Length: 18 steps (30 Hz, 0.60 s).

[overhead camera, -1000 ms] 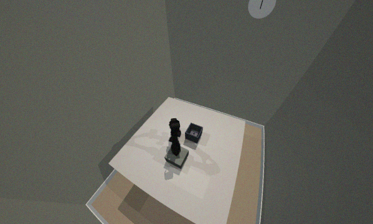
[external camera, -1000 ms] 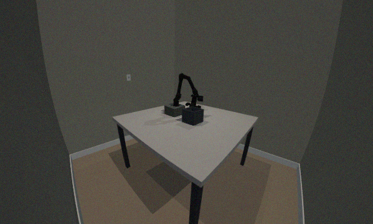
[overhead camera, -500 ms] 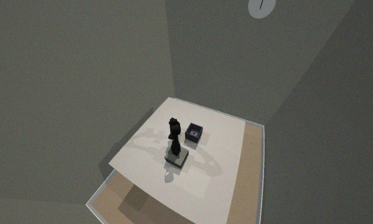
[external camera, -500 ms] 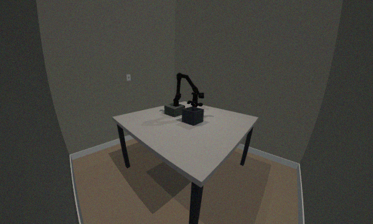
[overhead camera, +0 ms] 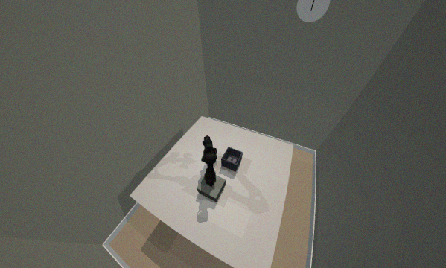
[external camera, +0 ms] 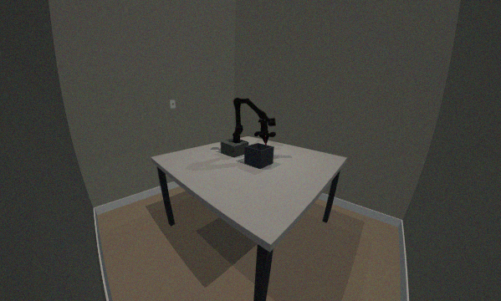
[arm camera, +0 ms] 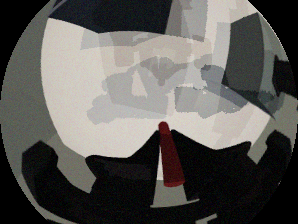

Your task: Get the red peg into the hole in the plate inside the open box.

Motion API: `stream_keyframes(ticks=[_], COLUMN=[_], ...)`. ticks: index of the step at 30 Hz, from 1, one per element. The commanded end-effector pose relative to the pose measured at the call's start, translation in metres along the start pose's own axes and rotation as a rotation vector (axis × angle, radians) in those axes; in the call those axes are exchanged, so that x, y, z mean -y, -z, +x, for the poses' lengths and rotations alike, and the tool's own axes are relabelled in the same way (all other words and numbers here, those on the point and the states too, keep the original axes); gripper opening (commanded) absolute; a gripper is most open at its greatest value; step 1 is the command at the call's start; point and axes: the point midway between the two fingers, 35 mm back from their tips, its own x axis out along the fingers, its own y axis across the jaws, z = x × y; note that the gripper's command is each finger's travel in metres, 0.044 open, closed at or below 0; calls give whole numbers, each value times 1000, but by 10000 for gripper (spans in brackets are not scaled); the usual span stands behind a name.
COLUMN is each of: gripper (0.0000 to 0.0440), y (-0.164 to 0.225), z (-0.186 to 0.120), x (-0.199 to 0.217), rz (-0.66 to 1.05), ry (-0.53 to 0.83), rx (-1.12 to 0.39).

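Note:
The gripper [external camera: 265, 140] [arm camera: 166, 134] is shut on the red peg [arm camera: 171, 159] [external camera: 266, 144]. In the wrist view the peg stands between the fingertips, its far end just past them and its near end lower in the picture. In the exterior view only a little red shows under the fingers, above the table and behind the box's rim. The open dark box [overhead camera: 230, 165] [external camera: 258, 157] [arm camera: 131, 15] stands upright on the table, beside the hand. The plate [overhead camera: 229, 161] with a small dark hole shows at its bottom in the top view, where the fingers and peg are hidden by the arm.
The arm rises from a grey base block [overhead camera: 216, 189] [external camera: 233, 149] [arm camera: 245, 50] near the box. Both stand on the white table [overhead camera: 260, 149] [external camera: 250, 192]. Shadows of the arm and hand lie across the table top.

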Motion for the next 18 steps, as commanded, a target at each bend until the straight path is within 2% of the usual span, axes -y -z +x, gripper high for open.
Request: stream_keyframes(ticks=[1,18], gripper=[0,0], y=[0,-39], z=[-18,-88], x=[-14,-53], rz=[-10,-31], ry=[-51,-192], rx=[-8,66])
